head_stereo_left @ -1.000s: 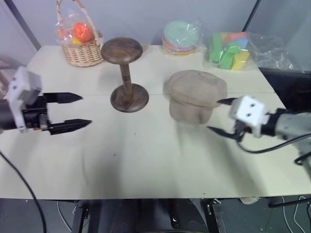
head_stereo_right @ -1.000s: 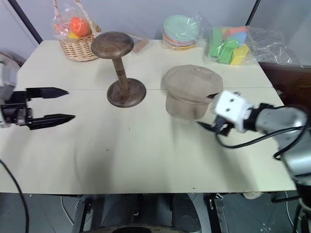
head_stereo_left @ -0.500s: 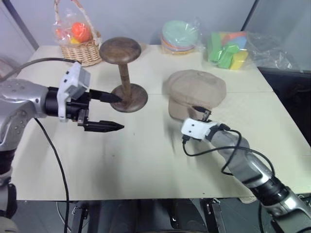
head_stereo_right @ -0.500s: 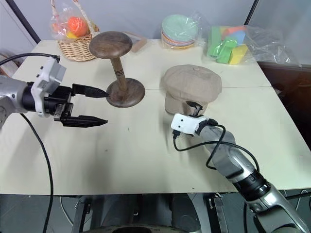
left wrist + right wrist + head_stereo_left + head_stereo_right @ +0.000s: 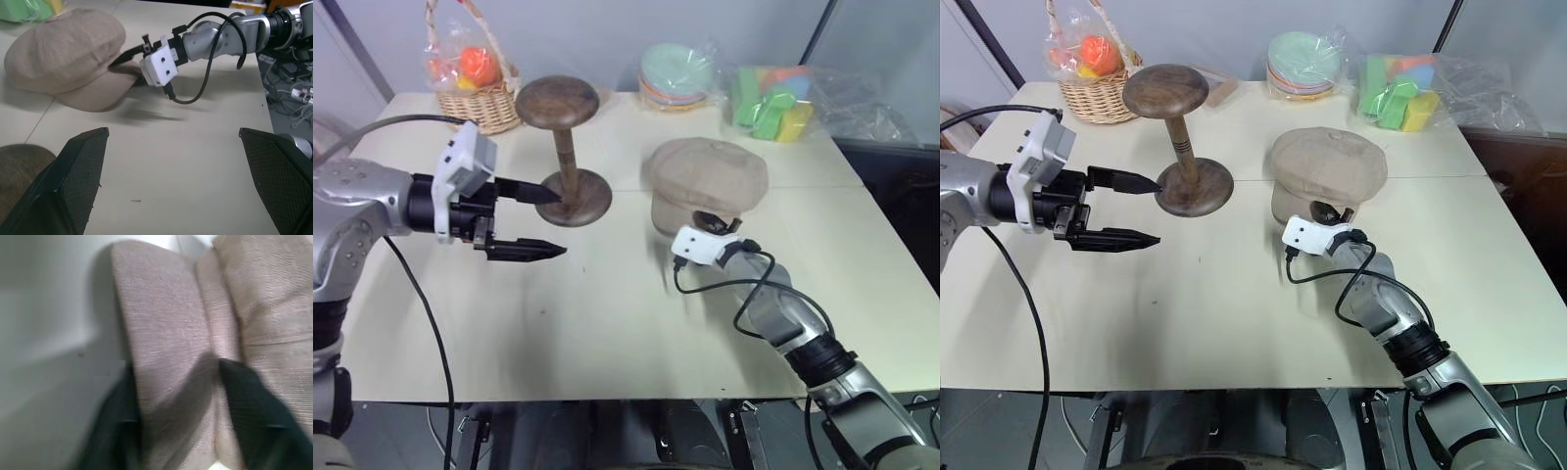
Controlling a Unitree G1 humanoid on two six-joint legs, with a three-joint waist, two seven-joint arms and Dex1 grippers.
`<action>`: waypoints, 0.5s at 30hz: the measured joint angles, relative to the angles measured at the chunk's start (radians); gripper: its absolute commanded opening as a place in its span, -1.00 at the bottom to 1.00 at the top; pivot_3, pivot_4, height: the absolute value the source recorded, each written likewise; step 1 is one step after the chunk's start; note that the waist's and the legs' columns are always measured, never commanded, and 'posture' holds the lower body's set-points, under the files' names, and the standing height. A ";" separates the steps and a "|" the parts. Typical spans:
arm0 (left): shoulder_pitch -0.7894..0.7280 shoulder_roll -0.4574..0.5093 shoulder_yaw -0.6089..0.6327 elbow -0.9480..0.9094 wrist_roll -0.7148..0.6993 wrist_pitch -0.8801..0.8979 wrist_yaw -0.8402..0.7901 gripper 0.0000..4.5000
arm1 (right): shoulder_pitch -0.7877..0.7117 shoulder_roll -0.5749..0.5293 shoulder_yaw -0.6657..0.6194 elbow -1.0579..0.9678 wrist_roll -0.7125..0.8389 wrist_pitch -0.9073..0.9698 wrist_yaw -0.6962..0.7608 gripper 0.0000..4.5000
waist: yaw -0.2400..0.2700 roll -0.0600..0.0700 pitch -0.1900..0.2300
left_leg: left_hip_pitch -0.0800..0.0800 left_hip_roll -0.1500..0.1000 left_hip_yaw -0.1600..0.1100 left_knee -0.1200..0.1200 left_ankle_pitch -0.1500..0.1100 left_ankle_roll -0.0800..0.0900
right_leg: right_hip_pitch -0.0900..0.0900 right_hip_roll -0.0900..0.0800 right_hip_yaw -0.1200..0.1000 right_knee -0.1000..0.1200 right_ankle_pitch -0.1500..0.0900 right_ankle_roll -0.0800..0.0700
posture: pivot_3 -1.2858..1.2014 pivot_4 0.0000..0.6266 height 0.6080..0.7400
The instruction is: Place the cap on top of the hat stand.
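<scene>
The beige cap [image 5: 710, 174] lies on the table, right of centre, its short brim toward me. My right gripper [image 5: 709, 218] is at that brim; in the right wrist view the brim [image 5: 166, 347] lies between its two black fingers [image 5: 254, 406], which are still closing. The dark wooden hat stand [image 5: 559, 102] stands upright left of the cap, its domed top bare and its disc base [image 5: 578, 201] on the table. My left gripper [image 5: 558, 222] hovers open just left of the base, one fingertip close to the base's edge. In the left wrist view the cap [image 5: 63, 54] and the right gripper [image 5: 128, 55] lie ahead.
A wicker basket [image 5: 480, 98] with orange fruit stands at the back left. A wrapped stack of pastel plates [image 5: 677, 70] and a bag of coloured blocks [image 5: 773, 100] sit along the back edge. Bare tabletop [image 5: 587, 313] stretches in front of the stand and cap.
My right arm swung in from the right to the cap's brim and its fingers are closing on it. My left gripper moved right to the stand's base, then stayed still.
</scene>
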 measured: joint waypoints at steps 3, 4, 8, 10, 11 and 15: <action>0.000 0.000 0.001 -0.002 -0.001 0.004 0.007 1.00 | -0.001 0.002 -0.033 -0.006 -0.007 -0.007 -0.002 -0.98 | 0.000 0.000 0.000 | 0.000 0.000 0.000 0.000 0.000 0.000 | 0.000 0.000 0.000 0.000 0.000 0.000 | 0.03 -0.52 1.00; 0.000 0.000 0.003 -0.003 -0.002 0.005 0.010 1.00 | 0.002 0.011 -0.044 -0.008 -0.004 -0.006 -0.001 -0.98 | 0.000 0.000 0.000 | 0.000 0.000 -0.001 0.000 0.000 0.000 | 0.000 0.000 0.000 0.000 0.000 0.000 | 0.03 -0.52 1.00; 0.022 0.000 0.066 -0.022 -0.029 0.032 0.047 1.00 | -0.002 0.024 -0.097 -0.034 0.031 0.002 0.025 -0.98 | -0.004 0.000 0.000 | 0.000 0.000 -0.001 0.000 0.000 0.000 | 0.000 0.000 0.000 0.000 0.000 0.000 | 0.03 -0.52 1.00; 0.061 0.001 0.139 -0.036 -0.058 0.064 0.084 1.00 | -0.026 0.000 -0.111 -0.045 0.041 -0.006 0.055 -0.98 | -0.011 0.000 0.000 | 0.000 0.001 -0.001 0.000 0.000 0.000 | 0.000 0.000 0.000 0.000 0.000 0.000 | 0.03 -0.52 1.00; 0.093 0.001 0.191 -0.046 -0.077 0.083 0.112 1.00 | -0.053 -0.023 -0.124 -0.049 0.055 -0.017 0.079 -0.98 | -0.016 0.001 0.001 | 0.000 0.001 -0.001 0.000 0.000 0.000 | 0.000 -0.001 0.000 0.001 0.000 0.000 | 0.03 -0.52 1.00; 0.180 -0.001 0.380 -0.085 -0.134 0.148 0.227 1.00 | -0.247 -0.073 -0.199 -0.048 0.092 -0.064 0.118 -0.98 | -0.029 0.001 0.002 | 0.000 0.001 -0.003 -0.002 0.000 0.000 | -0.002 0.000 0.000 0.001 0.000 0.000 | 0.03 -0.52 1.00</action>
